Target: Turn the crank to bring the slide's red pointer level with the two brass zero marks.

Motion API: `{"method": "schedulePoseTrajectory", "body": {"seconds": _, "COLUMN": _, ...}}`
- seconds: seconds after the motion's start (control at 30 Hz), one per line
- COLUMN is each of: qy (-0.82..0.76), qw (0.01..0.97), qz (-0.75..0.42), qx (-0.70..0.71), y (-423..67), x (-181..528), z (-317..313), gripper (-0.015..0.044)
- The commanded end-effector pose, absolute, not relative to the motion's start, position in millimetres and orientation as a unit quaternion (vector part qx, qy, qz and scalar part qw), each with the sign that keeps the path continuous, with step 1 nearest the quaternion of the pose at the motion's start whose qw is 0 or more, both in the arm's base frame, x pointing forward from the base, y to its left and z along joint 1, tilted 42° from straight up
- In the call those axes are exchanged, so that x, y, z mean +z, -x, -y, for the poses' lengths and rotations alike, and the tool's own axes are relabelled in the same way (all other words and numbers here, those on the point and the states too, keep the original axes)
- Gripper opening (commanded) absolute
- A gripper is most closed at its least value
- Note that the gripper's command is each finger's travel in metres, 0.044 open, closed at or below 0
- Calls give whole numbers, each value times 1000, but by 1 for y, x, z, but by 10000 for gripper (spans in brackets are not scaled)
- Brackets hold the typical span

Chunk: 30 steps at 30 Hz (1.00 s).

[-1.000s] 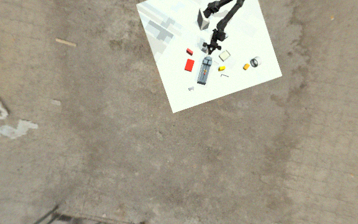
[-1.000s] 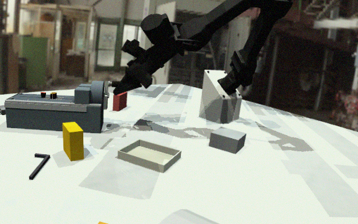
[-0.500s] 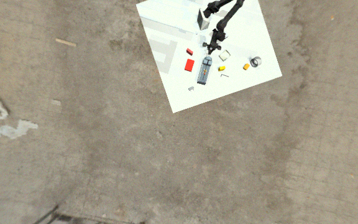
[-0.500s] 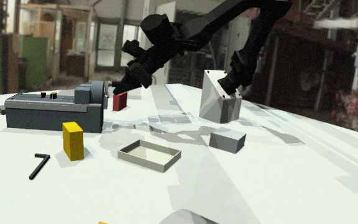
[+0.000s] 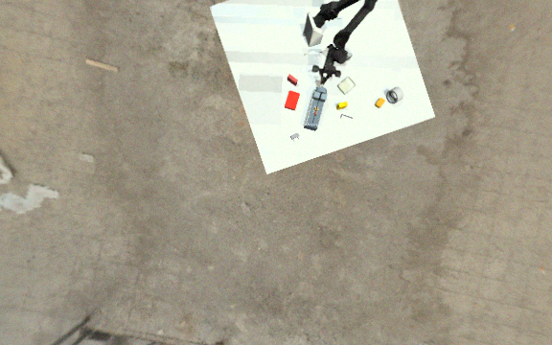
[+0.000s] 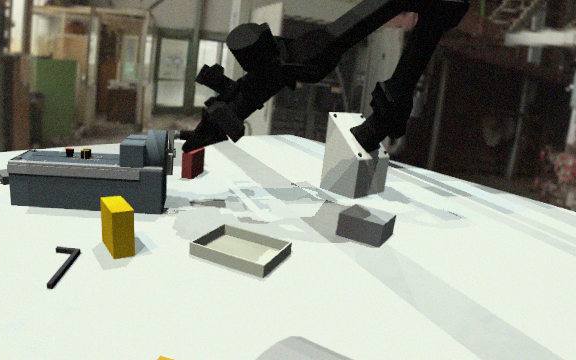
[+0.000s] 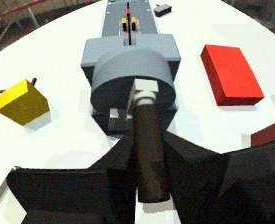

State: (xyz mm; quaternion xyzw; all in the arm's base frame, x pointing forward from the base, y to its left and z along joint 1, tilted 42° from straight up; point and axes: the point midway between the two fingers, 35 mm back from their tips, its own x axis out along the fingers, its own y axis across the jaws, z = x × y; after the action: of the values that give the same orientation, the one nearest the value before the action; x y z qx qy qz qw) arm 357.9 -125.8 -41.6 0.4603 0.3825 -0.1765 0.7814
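Stained concrete floor (image 5: 161, 230), blurred workshop doors (image 6: 178, 70)

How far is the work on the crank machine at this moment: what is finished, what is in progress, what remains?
Done: the gripper has reached the grey machine and its jaws are shut on the dark crank handle. In progress: turning, with the handle held at the round end housing. Left: the red pointer sits close to the brass marks, but whether they are level I cannot tell; then the handle must be let go.
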Motion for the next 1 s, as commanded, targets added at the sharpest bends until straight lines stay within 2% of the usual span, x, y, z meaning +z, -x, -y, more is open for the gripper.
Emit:
{"method": "schedulePoseTrajectory", "body": {"seconds": 0.0, "qy": -459, "qw": 777, "qz": -387, "qx": -187, "y": -352, "x": -48, "z": 129, "gripper": 0}}
{"method": "schedulePoseTrajectory", "body": {"seconds": 0.97, "qy": -459, "qw": 777, "qz": -387, "qx": -187, "y": -351, "x": -53, "z": 129, "gripper": 0}}
